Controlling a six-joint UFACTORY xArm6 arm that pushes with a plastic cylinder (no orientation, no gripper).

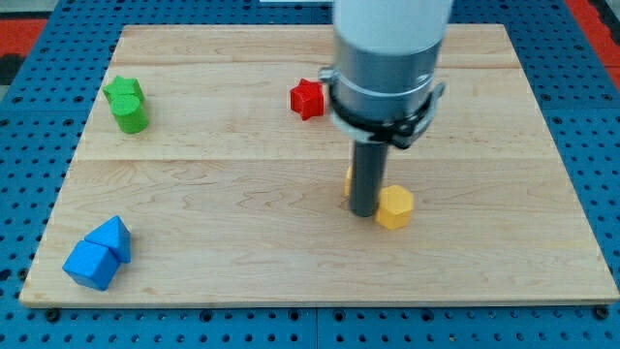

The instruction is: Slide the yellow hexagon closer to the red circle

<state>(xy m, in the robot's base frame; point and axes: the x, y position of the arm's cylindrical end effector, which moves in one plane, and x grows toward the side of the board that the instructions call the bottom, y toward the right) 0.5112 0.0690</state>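
The yellow hexagon (395, 206) lies on the wooden board (242, 194), right of centre. My tip (363, 214) rests on the board, touching the hexagon's left side. A second yellow block (348, 180) shows only as a sliver behind the rod, on its left. A red block (307, 99), star-like in outline, lies near the view's top centre, up and left of the tip. No red circle shows; the arm's wide grey body (387, 58) hides part of the board's top.
Two green blocks lie at the upper left: one star-like (123, 90) and one round (130, 115), touching. Two blue blocks (110, 236) (90, 265) lie together at the lower left corner. Blue pegboard surrounds the board.
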